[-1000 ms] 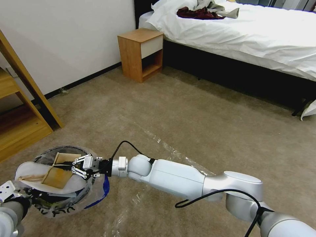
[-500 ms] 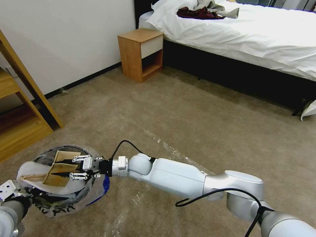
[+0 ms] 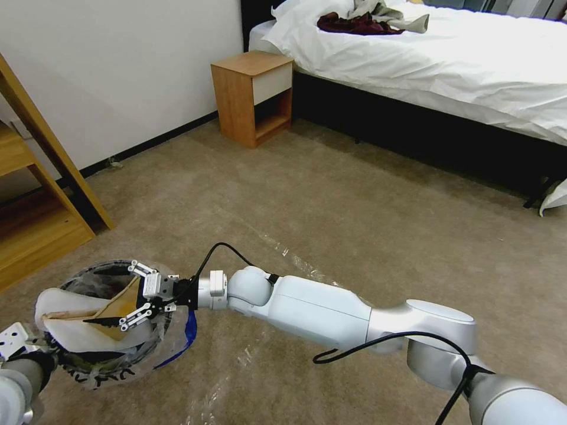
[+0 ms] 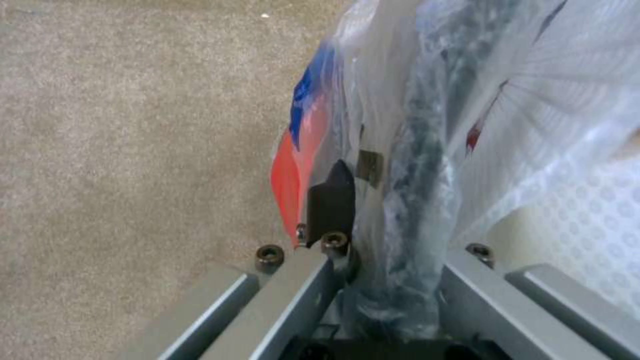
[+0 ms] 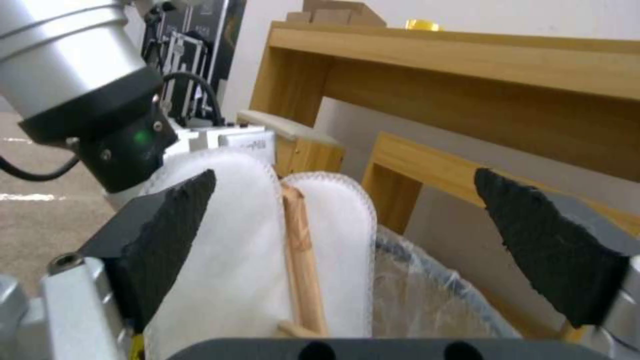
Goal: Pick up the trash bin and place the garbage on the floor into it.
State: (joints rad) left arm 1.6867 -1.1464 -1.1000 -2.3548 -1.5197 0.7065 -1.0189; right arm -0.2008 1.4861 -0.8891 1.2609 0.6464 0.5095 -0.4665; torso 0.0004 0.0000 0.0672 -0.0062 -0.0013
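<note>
The trash bin [image 3: 168, 345], dark with a crinkly clear liner, hangs at the lower left above the floor [image 3: 331, 195]. My left gripper [image 3: 13, 343] is shut on its rim; the left wrist view shows that gripper [image 4: 393, 210] clamped over the bag and rim [image 4: 427, 150]. My right gripper [image 3: 109, 293] hovers over the bin's mouth, open, with nothing between its fingers. Under it, garbage lies in the bin: folded brown cardboard [image 3: 121, 302], white slippers [image 3: 65, 333] and a thin wooden stick [image 3: 59, 316]. In the right wrist view, the slippers [image 5: 227, 260] and stick [image 5: 303, 260] sit beyond the open right gripper [image 5: 353, 235].
A wooden shelf unit [image 3: 35, 195] stands close on the left. A nightstand [image 3: 254, 97] and a white bed [image 3: 443, 65] with dark red clothes [image 3: 354, 23] are at the back. A shiny tape strip [image 3: 295, 260] crosses the carpet.
The right gripper has opened wide and let go of the brown cardboard, which has tipped down into the bin. The left arm and bin have stayed put.
</note>
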